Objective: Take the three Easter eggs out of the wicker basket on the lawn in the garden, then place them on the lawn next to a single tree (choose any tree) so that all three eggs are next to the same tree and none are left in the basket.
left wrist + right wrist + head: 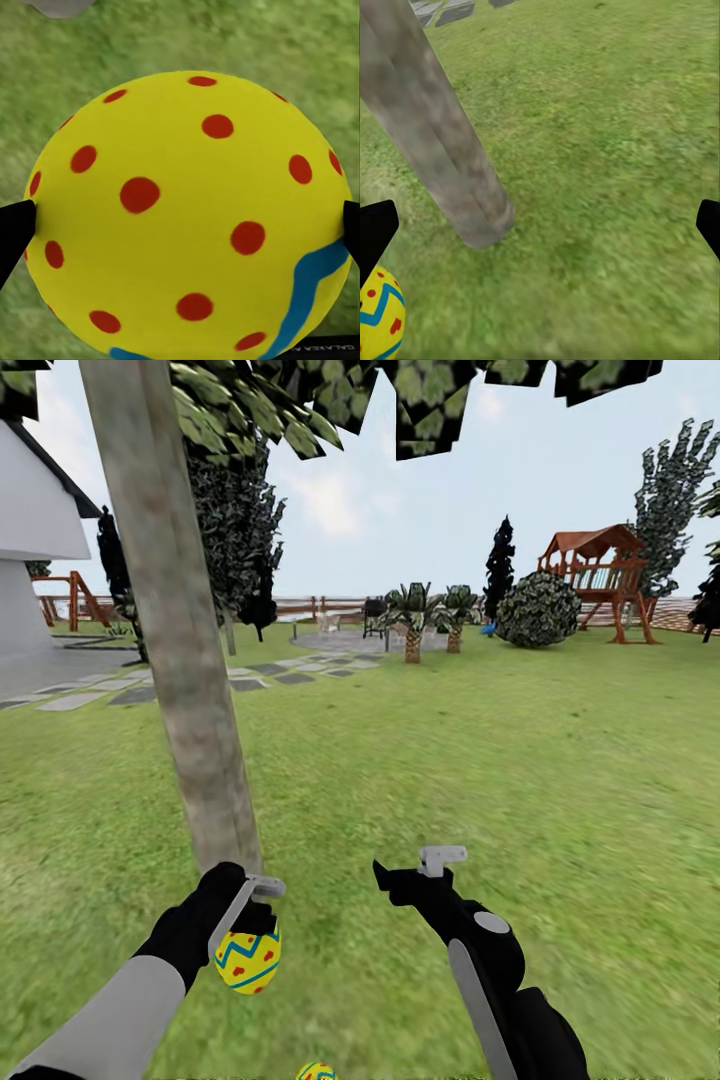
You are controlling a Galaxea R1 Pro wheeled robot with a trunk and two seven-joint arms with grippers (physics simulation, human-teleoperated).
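So the left tool [250,920] is clamped around one egg [248,960], hanging just above the lawn [520,780] right by the foot of the tree [180,660]. A second egg [316,1072] already sits on the grass close by, at the bottom edge of the head view. I'd say roughly one down, one about to be dropped off; no clue on the third. The right tool [420,872] is spread wide, holding nothing. The held egg is bright yellow with red dots and a blue-edged zigzag band.
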